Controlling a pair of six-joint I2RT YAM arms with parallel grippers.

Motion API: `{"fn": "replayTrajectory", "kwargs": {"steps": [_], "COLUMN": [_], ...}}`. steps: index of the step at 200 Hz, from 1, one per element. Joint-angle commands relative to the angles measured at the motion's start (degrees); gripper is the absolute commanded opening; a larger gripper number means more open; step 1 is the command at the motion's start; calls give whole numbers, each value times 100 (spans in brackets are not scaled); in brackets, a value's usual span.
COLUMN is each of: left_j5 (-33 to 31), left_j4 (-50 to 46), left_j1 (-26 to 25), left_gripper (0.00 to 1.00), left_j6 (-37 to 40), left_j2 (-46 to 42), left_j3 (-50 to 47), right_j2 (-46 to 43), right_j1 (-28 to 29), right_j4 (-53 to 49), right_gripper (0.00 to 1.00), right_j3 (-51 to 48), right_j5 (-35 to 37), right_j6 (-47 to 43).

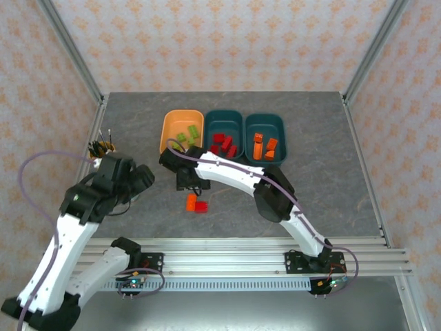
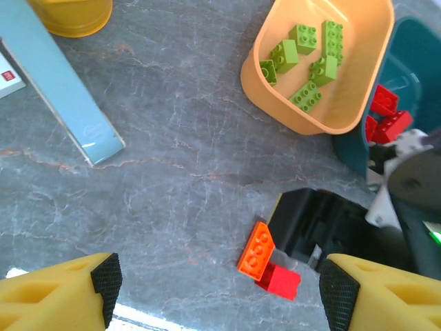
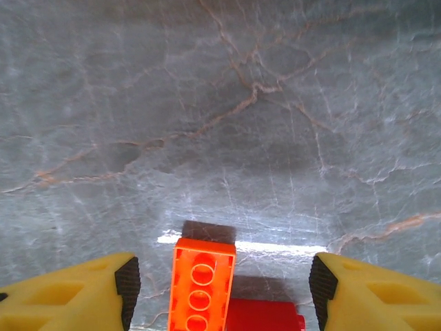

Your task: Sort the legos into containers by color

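An orange brick and a red brick lie touching on the grey table. My right gripper hovers just behind them, open; in its wrist view the orange brick lies between the fingertips, with the red brick beside it. My left gripper is open to the left, and both bricks lie well to its right. The light orange tray holds green bricks, the middle teal tray red ones, and the right teal tray orange ones.
A yellow cup of tools stands at the table's left edge, close to my left arm. A light blue strip lies near the cup. The right arm's black body sits right behind the loose bricks. Metal frame posts stand at the far corners.
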Motion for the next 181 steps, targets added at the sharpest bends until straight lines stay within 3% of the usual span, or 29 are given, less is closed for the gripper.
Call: {"fn": "replayTrajectory", "kwargs": {"steps": [1, 56, 181], "left_j5": [66, 384, 871], "left_j4": [-497, -717, -462], "left_j1": [-28, -28, -28], "left_gripper": [80, 80, 80], "left_j6": [94, 319, 458], "left_j2": [-480, -991, -914], "left_j3": [-185, -290, -335], "right_j2": [202, 550, 747], "right_j1": [40, 179, 244], "right_j4": [-394, -347, -359], "right_gripper": [68, 64, 53], "right_j3": [245, 409, 334], "right_j5": [-87, -246, -538], "right_j6": [348, 559, 1020]}}
